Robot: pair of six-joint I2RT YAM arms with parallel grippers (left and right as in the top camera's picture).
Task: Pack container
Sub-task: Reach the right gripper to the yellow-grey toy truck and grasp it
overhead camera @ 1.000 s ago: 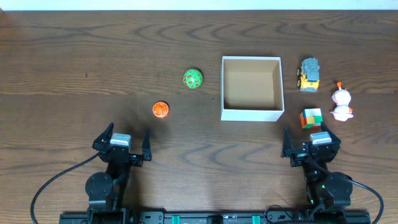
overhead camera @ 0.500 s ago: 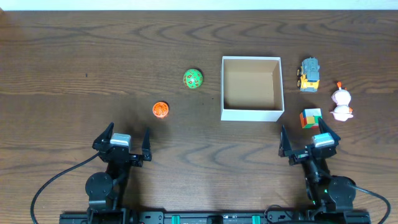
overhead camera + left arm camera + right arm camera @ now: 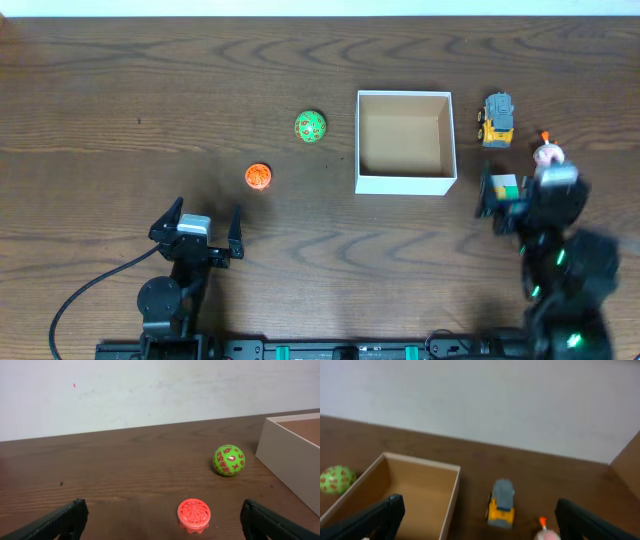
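Note:
The container (image 3: 404,184) is a square white box with a brown inside, at the middle right, with nothing in it. It also shows in the left wrist view (image 3: 290,455) and the right wrist view (image 3: 451,497). A green ball (image 3: 310,126) and an orange disc (image 3: 258,176) lie to its left. A yellow truck (image 3: 497,120), a white and pink figure (image 3: 546,153) and a colour cube (image 3: 505,186) lie to its right. My left gripper (image 3: 200,222) is open and empty, near the front edge. My right gripper (image 3: 530,192) is open and empty, raised above the cube, partly hiding it.
In the left wrist view the disc (image 3: 194,514) lies between the fingers' lines and the ball (image 3: 229,460) is further back. The right wrist view shows the truck (image 3: 501,504), the figure's top (image 3: 547,534) and the ball (image 3: 337,479), with a pale wall behind the table.
My right arm has risen and shifted only a little level above the cube, beside the container's right front corner. The left arm and all the toys have not moved.

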